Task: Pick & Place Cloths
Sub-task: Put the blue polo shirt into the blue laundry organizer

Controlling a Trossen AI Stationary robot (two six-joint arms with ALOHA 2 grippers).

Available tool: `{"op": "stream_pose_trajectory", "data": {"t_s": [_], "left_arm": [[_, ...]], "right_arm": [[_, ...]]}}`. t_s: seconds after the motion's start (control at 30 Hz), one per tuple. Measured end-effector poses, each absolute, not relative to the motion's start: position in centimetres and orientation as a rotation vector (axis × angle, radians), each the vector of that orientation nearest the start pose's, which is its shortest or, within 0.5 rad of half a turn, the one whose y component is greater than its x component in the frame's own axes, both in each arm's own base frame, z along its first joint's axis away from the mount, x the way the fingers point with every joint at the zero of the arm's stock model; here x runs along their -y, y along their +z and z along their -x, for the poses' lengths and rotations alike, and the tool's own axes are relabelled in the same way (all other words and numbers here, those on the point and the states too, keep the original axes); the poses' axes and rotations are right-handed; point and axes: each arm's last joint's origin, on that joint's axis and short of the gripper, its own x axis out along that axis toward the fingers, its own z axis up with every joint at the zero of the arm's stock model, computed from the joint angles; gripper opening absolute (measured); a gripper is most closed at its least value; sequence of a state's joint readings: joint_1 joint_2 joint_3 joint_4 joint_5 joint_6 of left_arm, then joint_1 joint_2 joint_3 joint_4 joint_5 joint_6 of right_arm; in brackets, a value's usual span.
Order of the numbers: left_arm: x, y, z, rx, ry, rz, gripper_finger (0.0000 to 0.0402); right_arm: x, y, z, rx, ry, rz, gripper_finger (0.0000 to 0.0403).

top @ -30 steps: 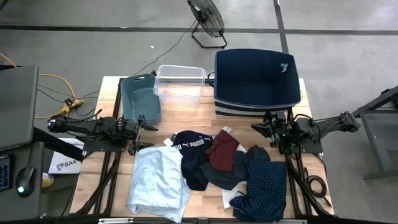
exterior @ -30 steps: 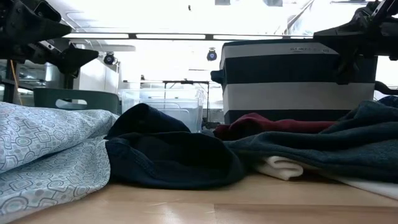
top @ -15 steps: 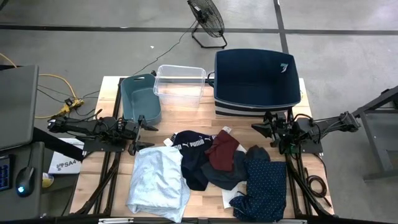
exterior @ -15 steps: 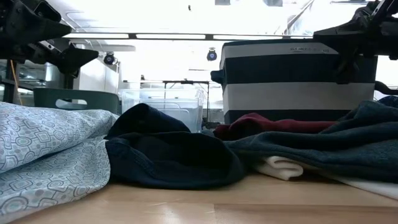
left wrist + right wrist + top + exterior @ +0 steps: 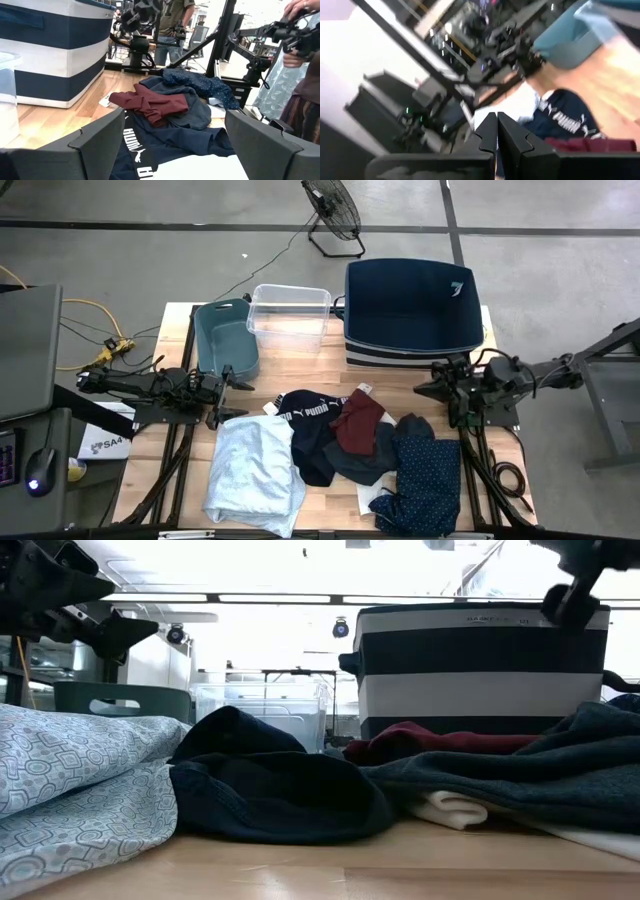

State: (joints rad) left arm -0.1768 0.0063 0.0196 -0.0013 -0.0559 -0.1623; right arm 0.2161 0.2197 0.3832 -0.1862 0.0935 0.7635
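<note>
From above, the cloths lie along the table's near half: pale-blue cloth (image 5: 255, 473) at the left, PUMA cloth (image 5: 308, 430), maroon cloth (image 5: 359, 421), dotted cloth (image 5: 424, 478) reaching the near edge. Bare wood separates them from the navy bin (image 5: 412, 310). The left gripper (image 5: 233, 400) hangs wide open just beyond the pale-blue cloth; the right gripper (image 5: 428, 390) is closed, empty, near the navy bin's front. At table level, bare wood runs along the near edge.
</note>
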Motion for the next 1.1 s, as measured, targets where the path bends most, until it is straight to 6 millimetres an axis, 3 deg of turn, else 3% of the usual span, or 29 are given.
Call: {"op": "stream_pose_trajectory", "data": {"t_s": [0.17, 0.4, 0.77, 0.9, 1.1], "left_arm": [[1.5, 17.0, -9.6, 0.003, -0.121, 0.163, 0.0337], [1.5, 17.0, -9.6, 0.002, -0.122, 0.164, 0.0337], [1.5, 17.0, -9.6, 0.003, -0.122, 0.163, 0.0337], [1.5, 17.0, -9.6, 0.002, -0.122, 0.164, 0.0337], [1.5, 17.0, -9.6, 0.003, -0.122, 0.163, 0.0337]], "right_arm": [[-2.2, 28.1, -9.8, -0.21, 0.187, -0.701, 0.0004], [-4.1, 29.5, -11.6, -0.342, 0.316, -0.516, 0.0004], [-8.5, 30.8, -12.9, -0.692, 0.228, -0.239, 0.0044], [-10.0, 30.6, -13.1, -0.842, 0.206, -0.212, 0.0072], [-11.6, 28.6, -12.3, -1.189, 0.16, -0.261, 0.0138]]}}
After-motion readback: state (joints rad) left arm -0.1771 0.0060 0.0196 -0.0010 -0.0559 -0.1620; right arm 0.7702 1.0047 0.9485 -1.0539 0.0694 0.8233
